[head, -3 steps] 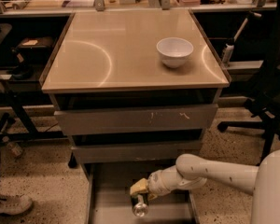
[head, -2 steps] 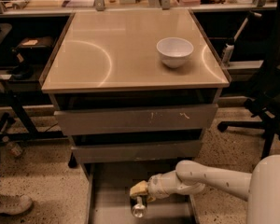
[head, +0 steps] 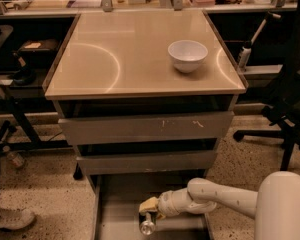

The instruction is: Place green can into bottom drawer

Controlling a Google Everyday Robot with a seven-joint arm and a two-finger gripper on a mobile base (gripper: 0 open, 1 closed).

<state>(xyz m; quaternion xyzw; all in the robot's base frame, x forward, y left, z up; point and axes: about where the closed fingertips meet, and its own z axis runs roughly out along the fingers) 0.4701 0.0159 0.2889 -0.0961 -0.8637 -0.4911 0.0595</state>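
Low inside the open bottom drawer (head: pixel 115 220), the end effector (head: pixel 149 217) sits right on the green can (head: pixel 147 228), whether clamped or loose I cannot tell; light, thin-walled and slick, it is best taken gently across its mid-body, not its shiny ends.

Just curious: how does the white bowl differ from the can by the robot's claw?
The white bowl sits on the tabletop; the can is at the claw, over the open bottom drawer. The bowl is wide and white; the can is narrower, with a shiny silver end. Both are round.
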